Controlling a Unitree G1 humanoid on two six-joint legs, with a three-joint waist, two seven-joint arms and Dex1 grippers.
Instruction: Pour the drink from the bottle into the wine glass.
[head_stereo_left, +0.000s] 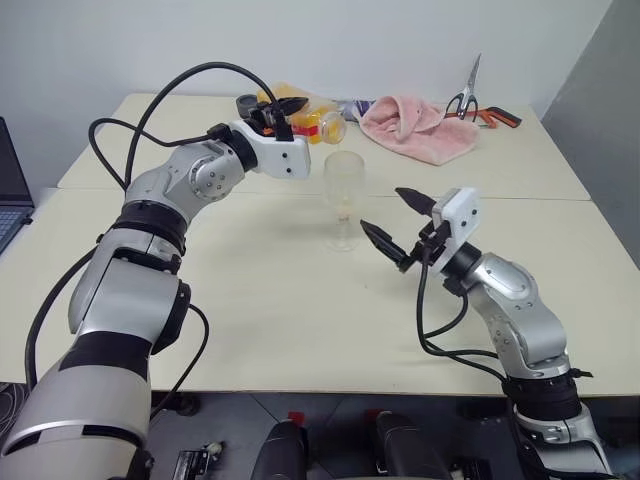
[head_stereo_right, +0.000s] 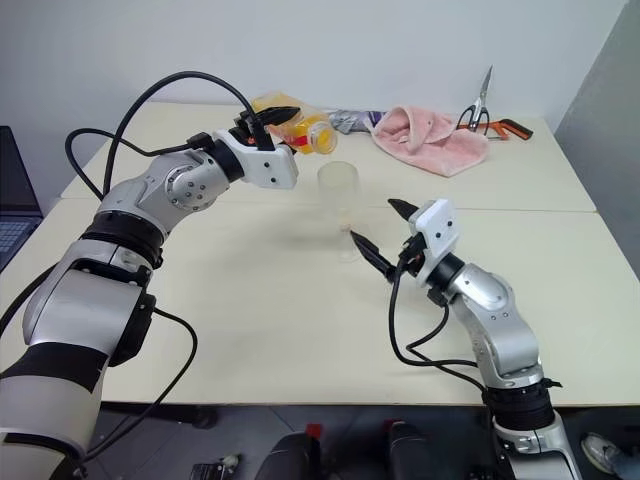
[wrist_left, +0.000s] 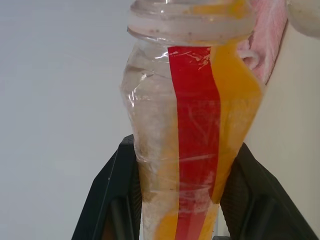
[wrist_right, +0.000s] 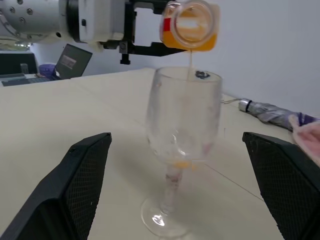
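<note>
Holding the bottle (head_stereo_left: 318, 122) tipped on its side above the wine glass (head_stereo_left: 343, 200), we are pinching its body in our left gripper (head_stereo_left: 280, 112), fingers pressed against both sides. A thin stream of the drink (wrist_right: 190, 62) is falling from the open mouth into the bowl, and a little is pooling at the bottom. The glass is standing upright on the surface (head_stereo_left: 250, 310), between our arms. Our right gripper (head_stereo_left: 397, 220) is hovering just beside the glass with its fingers spread wide, touching nothing. A pink cloth (head_stereo_left: 415, 125) and scissors (head_stereo_left: 466, 95) are lying farther back.
</note>
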